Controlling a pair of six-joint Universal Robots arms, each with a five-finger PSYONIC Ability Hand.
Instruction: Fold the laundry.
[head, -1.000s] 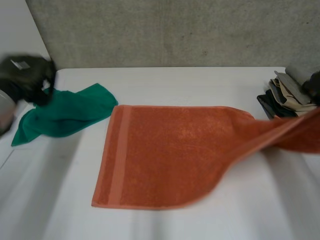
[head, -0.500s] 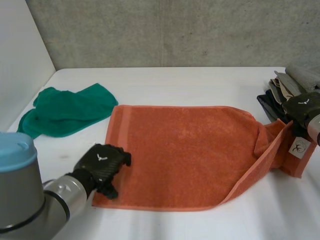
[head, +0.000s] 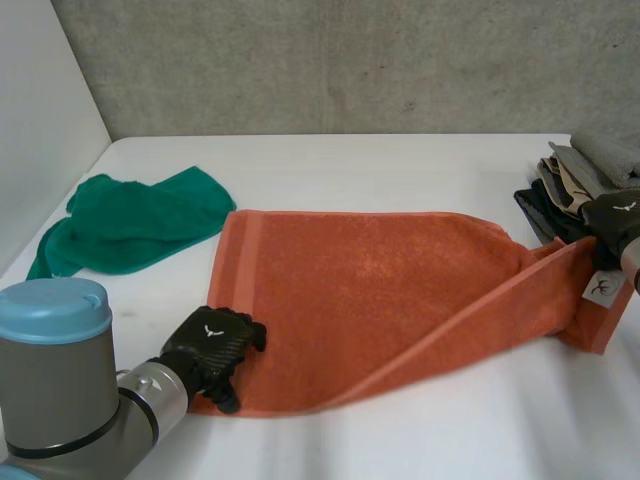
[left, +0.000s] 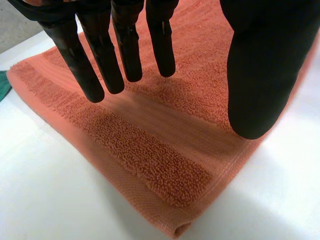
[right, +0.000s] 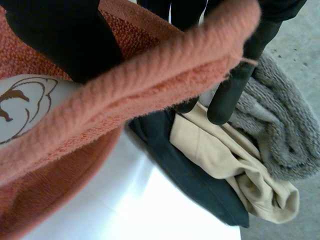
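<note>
An orange towel (head: 370, 290) lies spread on the white table (head: 400, 165), its right end lifted off the surface. My left hand (head: 212, 345) is at the towel's near left corner. In the left wrist view its fingers (left: 125, 45) are straight and apart from the thumb, just above the towel's (left: 165, 120) striped border, holding nothing. My right hand (head: 615, 220) holds the raised right edge beside the white label (head: 600, 290). In the right wrist view the thumb (right: 60, 35) and fingers pinch the towel's edge (right: 150, 75).
A crumpled green cloth (head: 130, 222) lies at the far left of the table. A stack of folded clothes (head: 570, 190) sits at the right edge, right beside my right hand; its grey, beige and dark pieces (right: 240, 165) lie just behind that hand. A wall borders the table's left side.
My left hand came from the green cloth down to the towel's near left corner and opened. My right hand kept the towel's right edge raised, and the lifted fold now runs further along the near side.
</note>
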